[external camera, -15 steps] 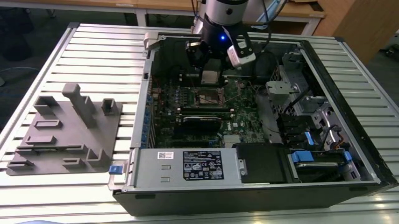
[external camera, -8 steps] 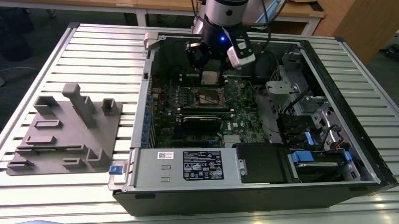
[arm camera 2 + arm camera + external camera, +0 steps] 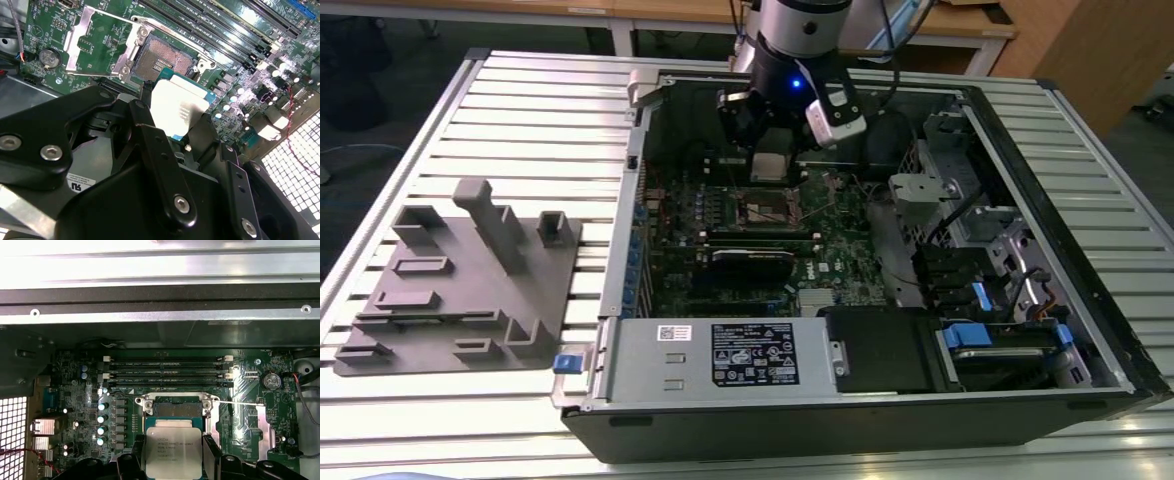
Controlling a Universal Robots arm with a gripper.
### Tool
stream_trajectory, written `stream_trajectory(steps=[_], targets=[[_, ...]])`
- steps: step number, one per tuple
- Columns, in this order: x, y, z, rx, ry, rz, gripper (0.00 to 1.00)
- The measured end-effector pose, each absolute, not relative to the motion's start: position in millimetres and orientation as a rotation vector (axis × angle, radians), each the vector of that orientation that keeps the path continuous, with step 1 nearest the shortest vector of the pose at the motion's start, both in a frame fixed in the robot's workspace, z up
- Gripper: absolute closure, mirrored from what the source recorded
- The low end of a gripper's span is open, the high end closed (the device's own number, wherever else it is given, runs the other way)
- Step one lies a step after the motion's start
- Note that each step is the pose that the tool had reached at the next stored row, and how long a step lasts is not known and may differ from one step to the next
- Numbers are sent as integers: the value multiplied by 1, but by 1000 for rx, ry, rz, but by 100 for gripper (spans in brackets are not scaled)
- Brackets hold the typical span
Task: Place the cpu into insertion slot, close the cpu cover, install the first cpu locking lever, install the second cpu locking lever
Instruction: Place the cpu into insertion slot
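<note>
My gripper point(image 3: 773, 160) hangs inside the open computer case, shut on the cpu point(image 3: 771, 168), a small square chip with a pale metal top. In both wrist views the black fingers point(image 3: 212, 460) clamp two opposite edges of the cpu point(image 3: 173, 452) point(image 3: 177, 107). The cpu is held in the air just short of the insertion slot point(image 3: 174, 408) point(image 3: 162, 62), which lies open and bare on the green board. The cpu cover point(image 3: 262, 422) point(image 3: 82, 40), a silvery frame, is flipped open beside the slot. A thin locking lever point(image 3: 240, 403) stands unlatched.
Memory slots point(image 3: 165, 370) run along the board just past the socket. A grey box with a white label point(image 3: 720, 355) sits at the case's near end. Drive bays and cables point(image 3: 987, 280) fill the exterior view's right. A grey fixture point(image 3: 454, 290) lies on the table at the exterior view's left.
</note>
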State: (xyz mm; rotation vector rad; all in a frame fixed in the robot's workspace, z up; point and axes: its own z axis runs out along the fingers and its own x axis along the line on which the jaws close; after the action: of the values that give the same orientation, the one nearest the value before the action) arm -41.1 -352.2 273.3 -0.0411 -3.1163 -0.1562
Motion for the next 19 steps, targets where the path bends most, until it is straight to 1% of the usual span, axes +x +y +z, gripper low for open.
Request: stream_trajectory(steps=[19], targets=[[-41, -352, 252, -82, -3118, -151, 46]])
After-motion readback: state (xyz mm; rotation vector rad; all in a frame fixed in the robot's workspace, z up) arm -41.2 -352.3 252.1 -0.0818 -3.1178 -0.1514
